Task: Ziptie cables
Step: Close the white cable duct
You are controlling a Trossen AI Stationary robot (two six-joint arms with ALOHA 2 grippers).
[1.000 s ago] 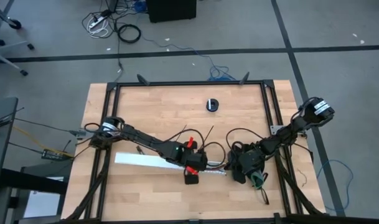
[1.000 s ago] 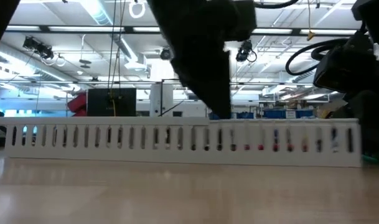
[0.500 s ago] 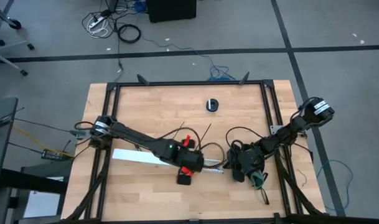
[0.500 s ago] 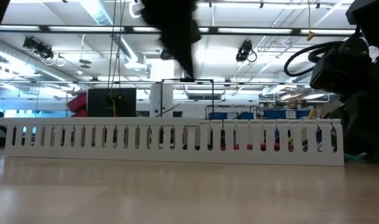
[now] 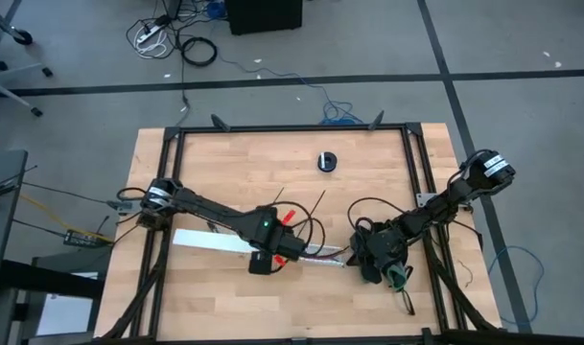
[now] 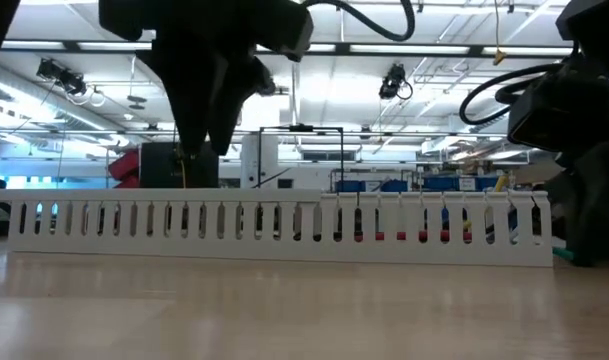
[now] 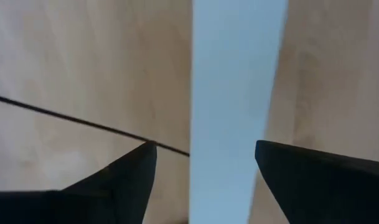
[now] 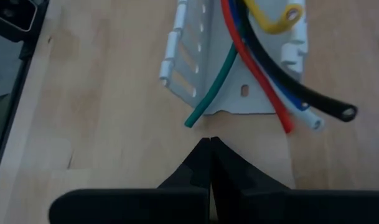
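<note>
Cables (image 8: 257, 68) run out of the right wrist view at the frame edge; far ends unseen. White channel (image 7: 236, 106) cut off both ways in the left wrist view. High view: left arm covers mid-channel; zipties (image 5: 317, 206) too thin to count

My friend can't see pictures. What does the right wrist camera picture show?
The right gripper, fingers shut, points at the open end of a white slotted channel on the wooden table. Cables stick out of it: green, red, blue, white and black, with a yellow one curled farther inside.
</note>
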